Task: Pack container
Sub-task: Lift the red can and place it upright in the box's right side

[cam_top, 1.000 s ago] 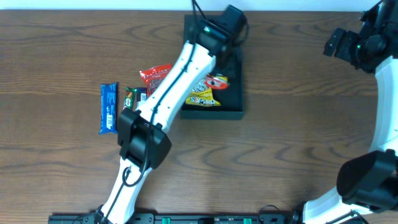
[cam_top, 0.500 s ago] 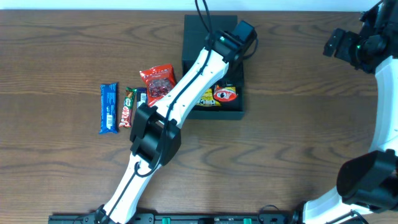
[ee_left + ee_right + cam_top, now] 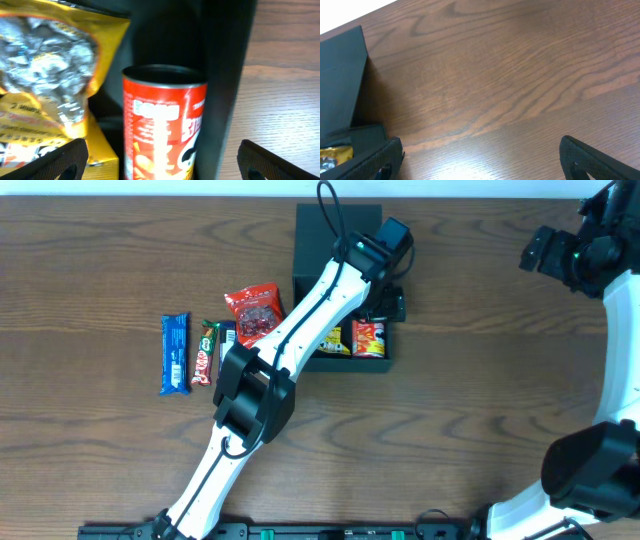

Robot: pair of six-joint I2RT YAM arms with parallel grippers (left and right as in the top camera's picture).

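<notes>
Left wrist view: the left fingers (image 3: 55,162) stand wide apart and hold nothing, one tip at each lower corner of the frame, with a red can (image 3: 162,130) lying between them and clear of both. The can lies lengthwise against the inner wall of the container (image 3: 225,75), its dark end rim facing away from the camera. Beside it, on the other side from that wall, is a crinkled yellow packet (image 3: 45,65) with a silvery panel. The container is matte, near-black with a teal cast, square and shallow. Overhead, it sits at the far middle of the wooden counter (image 3: 480,410), its flap lid (image 3: 312,230) open on the far side, and the left arm reaches across it from the near edge. The can and packet fill its near part, the can in the corner toward the right arm. Just outside, on the left-arm side, lie a red bag (image 3: 255,310), a red bar (image 3: 202,353) and a blue bar (image 3: 174,355). The right fingers (image 3: 375,160) are also spread and empty, held well apart from the container above bare counter.
</notes>
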